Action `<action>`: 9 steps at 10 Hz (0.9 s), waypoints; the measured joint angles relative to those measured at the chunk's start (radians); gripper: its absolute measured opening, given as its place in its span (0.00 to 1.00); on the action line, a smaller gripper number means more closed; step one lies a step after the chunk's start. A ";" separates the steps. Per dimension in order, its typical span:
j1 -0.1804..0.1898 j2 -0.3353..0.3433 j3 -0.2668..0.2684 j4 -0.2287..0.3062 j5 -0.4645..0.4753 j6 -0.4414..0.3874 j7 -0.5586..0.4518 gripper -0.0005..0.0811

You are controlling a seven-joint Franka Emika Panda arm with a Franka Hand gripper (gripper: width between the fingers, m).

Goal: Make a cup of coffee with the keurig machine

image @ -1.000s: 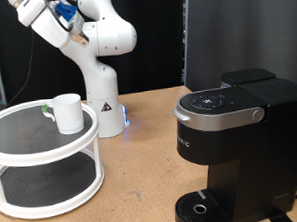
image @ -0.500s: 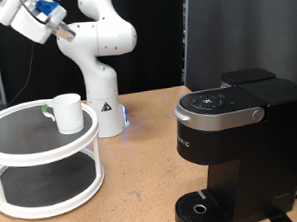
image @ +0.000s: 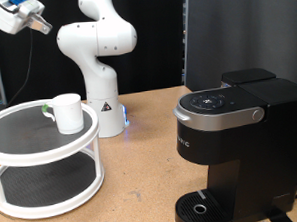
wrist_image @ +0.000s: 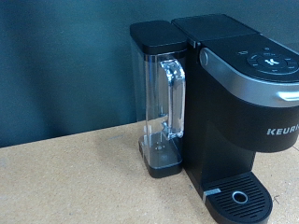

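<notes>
The tool (image: pixel 8 16) sits high at the exterior view's top left; its opening cannot be told. The cup (image: pixel 67 112) stands below it on the rack (image: pixel 41 157). The machine (image: pixel 236 151), lid shut, stands well apart on the surface (image: pixel 142 181), at the exterior view's right.

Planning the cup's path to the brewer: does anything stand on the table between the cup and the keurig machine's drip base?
Nothing visible does. The cup sits on the white tiered stand; bare table lies between it and the keurig machine.
</notes>
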 joint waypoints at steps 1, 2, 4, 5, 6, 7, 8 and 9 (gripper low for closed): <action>0.001 0.003 -0.022 0.020 -0.011 -0.030 -0.009 0.01; 0.002 0.005 -0.040 0.039 -0.020 -0.056 -0.014 0.01; 0.002 0.005 -0.056 0.058 -0.034 -0.067 -0.017 0.01; 0.002 0.006 -0.055 0.060 -0.038 -0.067 -0.017 0.01; 0.002 0.005 -0.055 0.059 -0.038 -0.067 -0.016 0.01; 0.003 0.006 -0.055 0.056 -0.052 -0.072 -0.018 0.01; 0.004 0.006 -0.056 0.050 -0.063 -0.074 -0.028 0.01; 0.004 0.008 -0.056 0.042 -0.069 -0.073 -0.040 0.01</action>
